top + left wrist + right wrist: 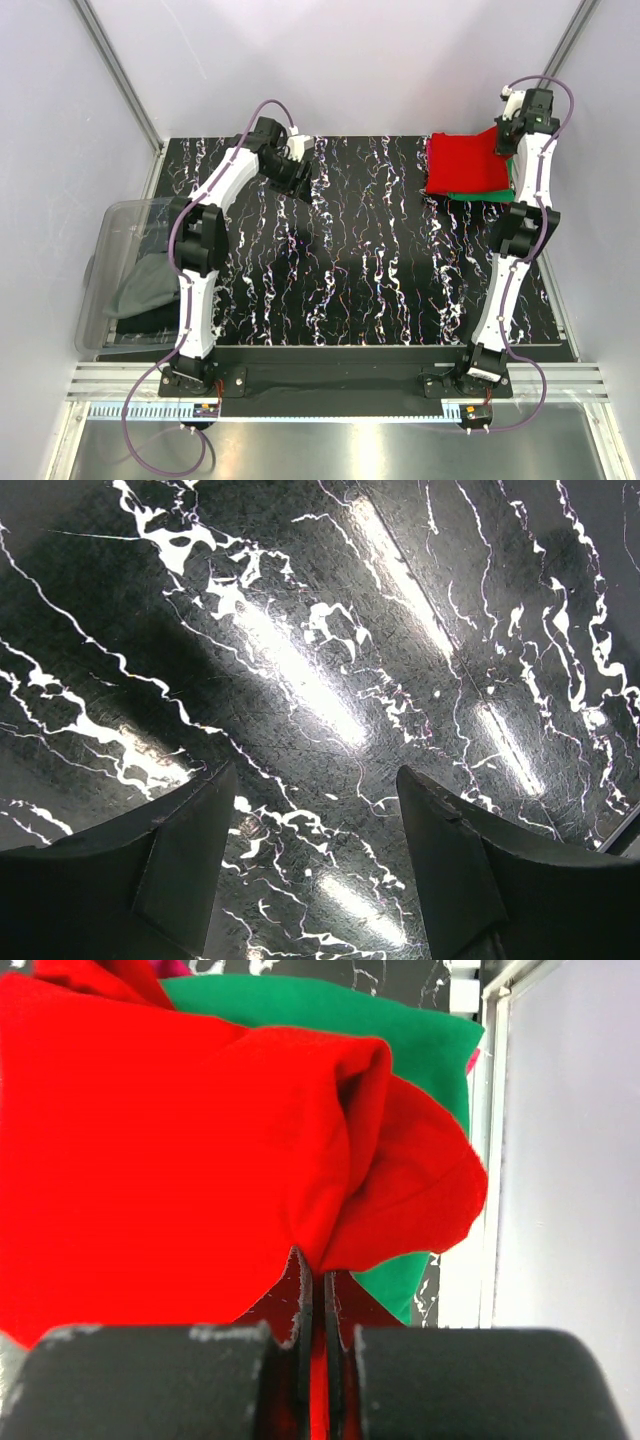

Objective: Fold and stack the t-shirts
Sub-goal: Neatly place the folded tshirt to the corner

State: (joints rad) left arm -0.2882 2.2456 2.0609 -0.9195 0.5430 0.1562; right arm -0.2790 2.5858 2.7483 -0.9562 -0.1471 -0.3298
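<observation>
The bright red t-shirt (463, 162) lies at the table's back right on top of the folded green t-shirt (478, 195). My right gripper (505, 138) is at the red shirt's right edge. In the right wrist view it (313, 1262) is shut on a bunched fold of the red t-shirt (180, 1150), with the green t-shirt (400, 1030) underneath and a sliver of pink cloth (472, 1058) past it. My left gripper (298, 178) hovers at the back middle. It (315, 775) is open with only bare table between its fingers.
A clear plastic bin (112, 225) stands on the table's front left part with dark grey cloth (150, 285) in it. The black marbled table (360, 260) is bounded by a metal frame. A white wall (570, 1160) stands close to the right of the shirts.
</observation>
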